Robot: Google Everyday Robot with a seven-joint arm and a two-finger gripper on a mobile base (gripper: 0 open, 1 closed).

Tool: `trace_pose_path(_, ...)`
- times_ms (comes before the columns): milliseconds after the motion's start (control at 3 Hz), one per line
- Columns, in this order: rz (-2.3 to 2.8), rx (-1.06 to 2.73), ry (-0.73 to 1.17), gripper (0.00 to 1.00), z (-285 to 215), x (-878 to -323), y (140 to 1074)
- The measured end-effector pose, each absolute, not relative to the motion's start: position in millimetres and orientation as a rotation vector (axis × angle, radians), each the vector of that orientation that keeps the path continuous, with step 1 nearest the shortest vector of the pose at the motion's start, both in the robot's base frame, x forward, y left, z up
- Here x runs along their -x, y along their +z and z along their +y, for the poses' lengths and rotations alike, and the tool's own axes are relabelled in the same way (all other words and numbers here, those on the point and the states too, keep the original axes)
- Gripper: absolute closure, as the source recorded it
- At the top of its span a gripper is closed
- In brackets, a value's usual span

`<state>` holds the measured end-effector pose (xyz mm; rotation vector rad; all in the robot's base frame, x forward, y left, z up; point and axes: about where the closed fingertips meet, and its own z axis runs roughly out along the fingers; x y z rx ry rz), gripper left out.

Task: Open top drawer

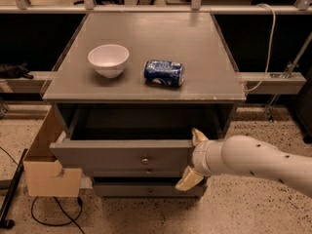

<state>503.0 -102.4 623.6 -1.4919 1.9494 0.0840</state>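
Speckled floor [239, 213] under a grey cabinet, dark shelving behind it. On to the fingers: the gripper's two tan fingers [199, 136] are spread wide, one up at the top edge and one down at the bottom edge of the top drawer [112, 155], so the gripper [194, 158] straddles the right end of that flat grey front. Can't tell whether they actually press on it. Behind them a chunky white arm [253, 162] runs off to the right. The top drawer sits pulled partway out, its grey inside showing, with a small round metal knob [145, 160] at centre. A narrower grey drawer front [141, 189] sits below it. On the grey cabinet top [156, 33] there's a white bowl [108, 59] and, just beside it, a blue can [164, 72] lying on its side. A tan cardboard box [46, 172] leans against the cabinet's left side.
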Motion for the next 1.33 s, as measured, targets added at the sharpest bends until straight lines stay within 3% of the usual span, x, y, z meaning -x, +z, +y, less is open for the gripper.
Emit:
trace_pose_path(667, 1.933, 1.549, 0.04, 0.0, -117.0, -522.6, 652.4)
trace_pose_path(1333, 1.948, 1.586, 0.086, 0.04, -105.5, -531.0, 605.9)
